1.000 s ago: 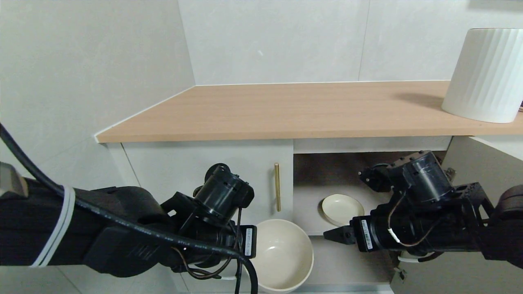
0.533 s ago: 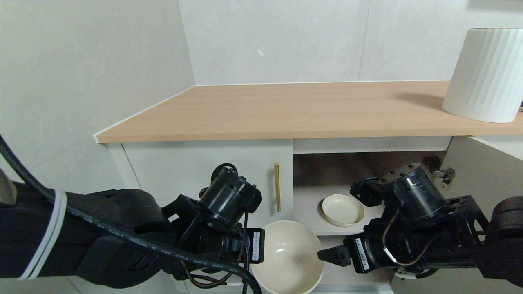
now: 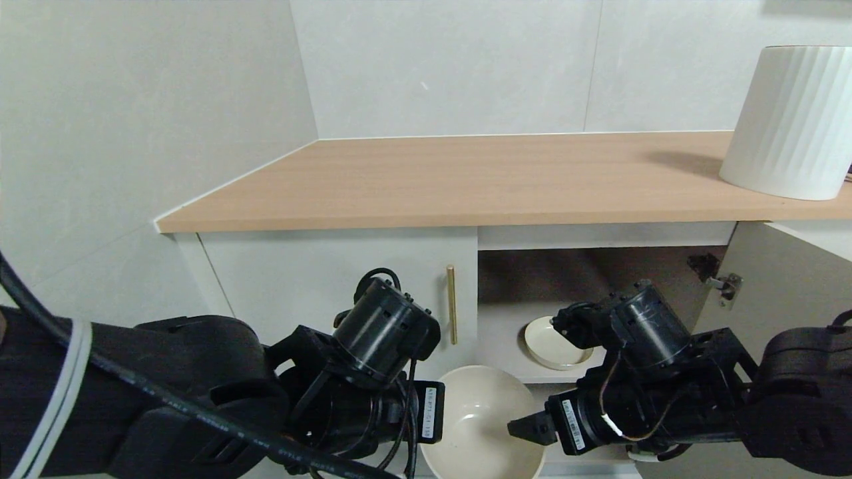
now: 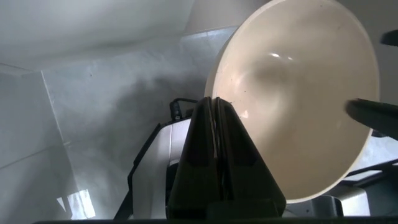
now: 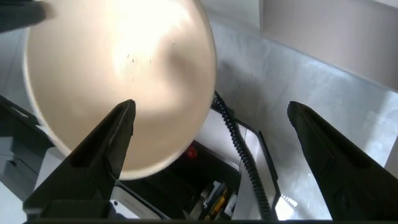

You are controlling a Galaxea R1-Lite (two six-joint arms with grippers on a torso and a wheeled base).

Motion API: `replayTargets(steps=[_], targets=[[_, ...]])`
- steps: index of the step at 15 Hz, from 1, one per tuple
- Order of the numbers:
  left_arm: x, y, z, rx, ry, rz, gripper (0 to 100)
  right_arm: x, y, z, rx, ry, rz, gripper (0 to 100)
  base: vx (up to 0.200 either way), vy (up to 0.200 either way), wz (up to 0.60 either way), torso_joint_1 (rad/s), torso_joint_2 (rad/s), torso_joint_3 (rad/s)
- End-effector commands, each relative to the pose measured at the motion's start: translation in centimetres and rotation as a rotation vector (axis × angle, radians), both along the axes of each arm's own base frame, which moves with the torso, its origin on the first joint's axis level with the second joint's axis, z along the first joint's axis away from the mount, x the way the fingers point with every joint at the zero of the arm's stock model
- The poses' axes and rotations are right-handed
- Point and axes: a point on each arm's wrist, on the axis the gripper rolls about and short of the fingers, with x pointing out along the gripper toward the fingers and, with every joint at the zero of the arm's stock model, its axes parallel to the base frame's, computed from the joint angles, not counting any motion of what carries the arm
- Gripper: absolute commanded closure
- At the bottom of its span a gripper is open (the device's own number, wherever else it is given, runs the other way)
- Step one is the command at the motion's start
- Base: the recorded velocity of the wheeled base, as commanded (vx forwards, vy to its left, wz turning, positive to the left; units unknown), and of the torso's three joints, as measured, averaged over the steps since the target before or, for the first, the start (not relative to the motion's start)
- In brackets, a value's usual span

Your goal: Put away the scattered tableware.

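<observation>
Bowl (image 3: 476, 426), cream and deep, hangs low and near in the head view, in front of the cabinet where the closed left door (image 3: 333, 286) meets the open compartment. It opens upward and tilts a little toward the camera. The left gripper (image 3: 426, 426) has it by the left rim. In the left wrist view its fingers (image 4: 216, 118) are pressed together on the bowl's (image 4: 298, 81) edge, so the rim is pinched between them.

The right gripper (image 3: 529, 429) is at the bowl's right side, with one dark fingertip lying over the rim in the head view; whether it touches cannot be told. In the right wrist view, this gripper (image 5: 211, 109) has its two fingers spread wide apart with the bowl's rim showing between them, one finger over the bowl's inside and the other outside it.

Farther in, a small cream plate (image 3: 542, 346) lies flat on the shelf (image 3: 499, 352) of the open compartment, partly hidden by the right arm's wrist. A slim brass handle (image 3: 452, 305) stands upright on the closed left door, just left of the opening. The right door (image 3: 779, 279) is swung open, with its hinge (image 3: 722, 283) showing at the far right of the compartment.

Above the cabinet is a wooden countertop (image 3: 466, 179). A tall white ribbed container (image 3: 789, 120) stands on its right end, against the pale tiled wall (image 3: 446, 66).
</observation>
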Motion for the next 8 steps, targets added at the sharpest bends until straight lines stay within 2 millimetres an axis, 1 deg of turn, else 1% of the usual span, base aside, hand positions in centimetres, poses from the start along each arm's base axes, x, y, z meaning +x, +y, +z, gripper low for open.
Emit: replayTargets(steps=[1,2,8], targets=[[-0.19,0.00,0.28,-0.006,-0.006,-0.004,100,0.14,0.13,-0.44,-0.009,0.012,0.000,0,0.000,0.000,0.00,0.000,0.00,0.000],[-0.22,-0.03,0.28,-0.006,-0.006,-0.006,100,0.18,0.17,-0.57,-0.012,0.015,0.000,100,0.000,0.000,0.00,0.000,0.00,0.000],[-0.33,-0.11,0.19,-0.001,-0.005,-0.011,100,0.13,0.19,-0.61,-0.014,0.016,0.003,100,0.000,0.000,0.00,0.000,0.00,0.000]])
